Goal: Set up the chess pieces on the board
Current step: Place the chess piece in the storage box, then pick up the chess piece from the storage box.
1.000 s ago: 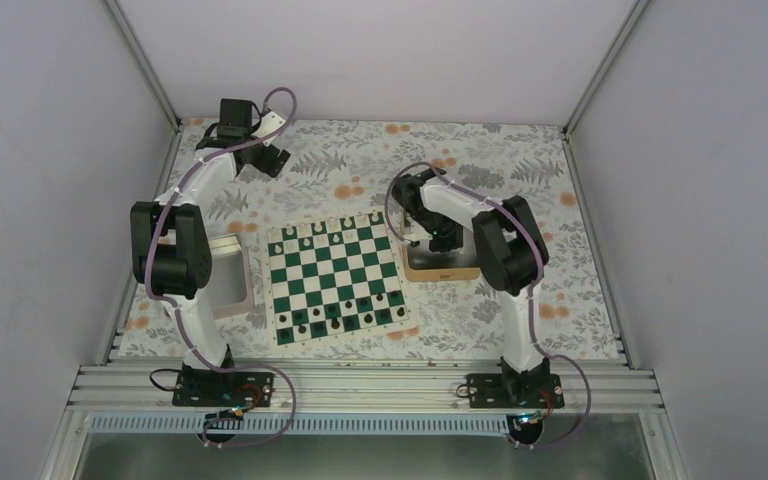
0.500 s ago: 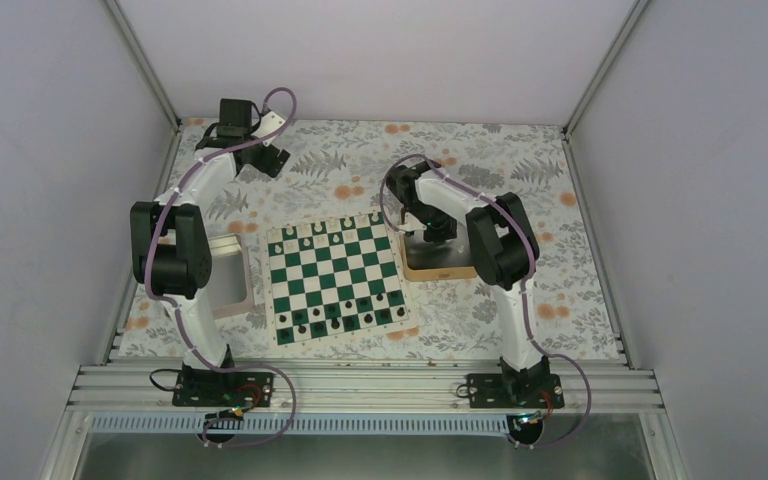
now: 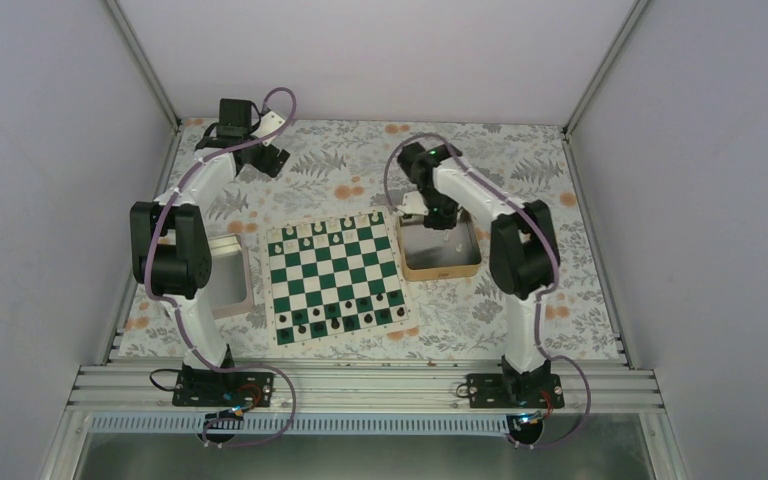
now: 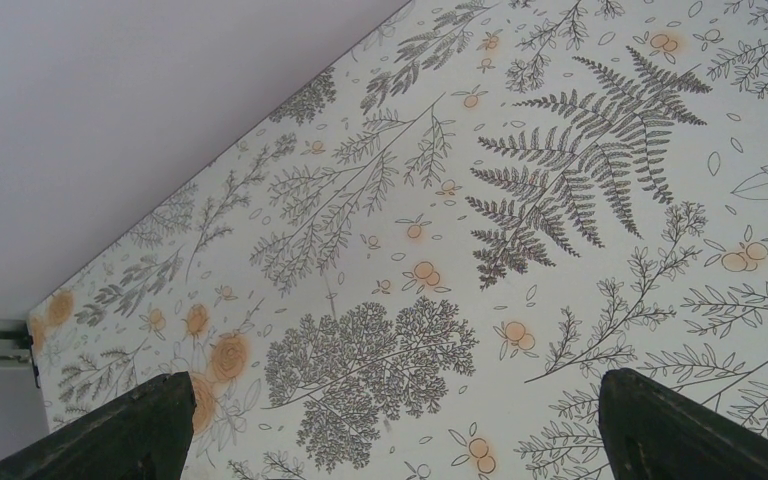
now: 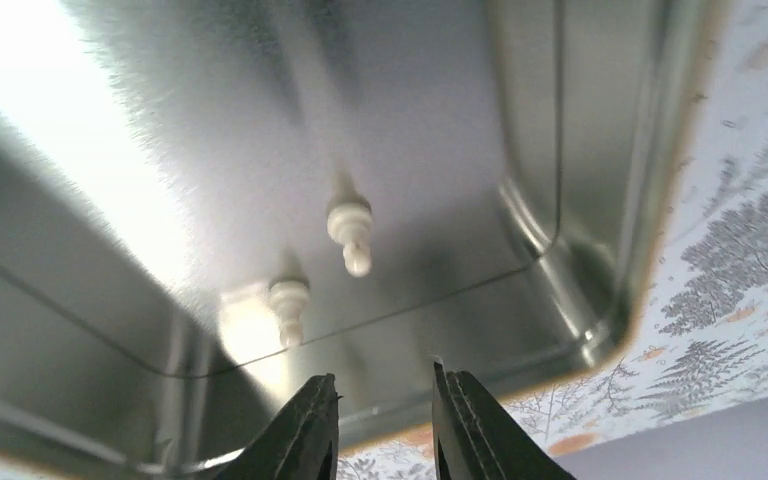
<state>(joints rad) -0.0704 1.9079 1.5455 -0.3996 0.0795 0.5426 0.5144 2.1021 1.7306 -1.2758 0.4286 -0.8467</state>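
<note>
The board (image 3: 335,278) sat mid-desk, with the tin (image 3: 442,268) just right of it holding two cream pieces (image 5: 350,232) lying flat. Our left claw (image 4: 390,400) hung spread at the far left corner, while our right claw (image 5: 382,400), narrowly parted and empty, hovered over the tin. We feared they would skid on slick metal when pinched.

The right gripper (image 5: 385,385) hangs over a shiny metal tin (image 5: 580,200), its fingers a narrow gap apart with nothing between them. On the tin's floor rests a cream chess piece (image 5: 351,232), with a second cream piece (image 5: 289,305) near it. Fern-printed cloth (image 5: 730,260) shows outside the tin's rim.
</note>
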